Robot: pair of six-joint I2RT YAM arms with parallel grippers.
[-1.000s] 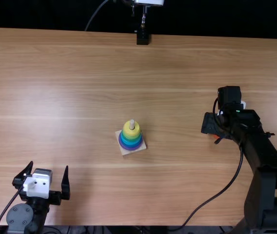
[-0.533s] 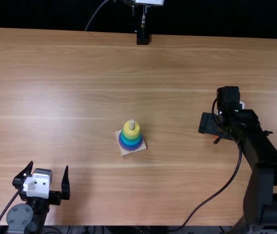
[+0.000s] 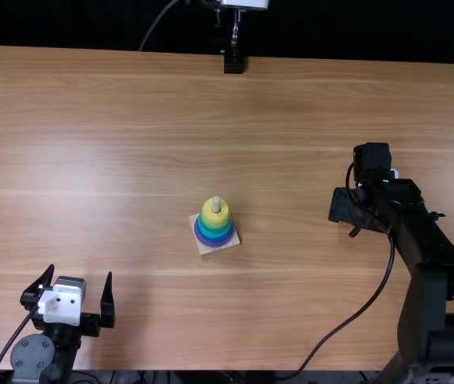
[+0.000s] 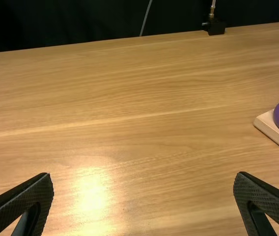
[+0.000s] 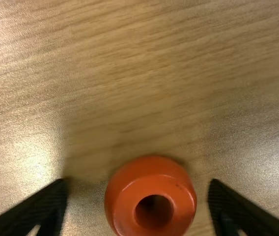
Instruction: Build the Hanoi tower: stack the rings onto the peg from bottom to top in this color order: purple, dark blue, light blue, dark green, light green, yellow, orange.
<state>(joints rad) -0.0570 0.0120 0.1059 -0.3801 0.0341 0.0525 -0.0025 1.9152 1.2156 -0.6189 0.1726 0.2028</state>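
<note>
Near left, over the worktop's (image 3: 131, 128) edge: left gripper (image 3: 81, 273), spread wide, empty, apparently waiting out of the way. Beyond, mid-table: peg (image 3: 217, 205), tip bare above yellow ring (image 3: 215, 216), presumably for one last ring. Farther right: right gripper (image 5: 139, 188), half open, empty, fingers either side of orange ring (image 5: 149, 183), likely for pinching.

The left arm (image 3: 33, 355) sits lower left in the top view, jaws spread. The right arm (image 3: 424, 234) slants from lower right, jaws parted.
</note>
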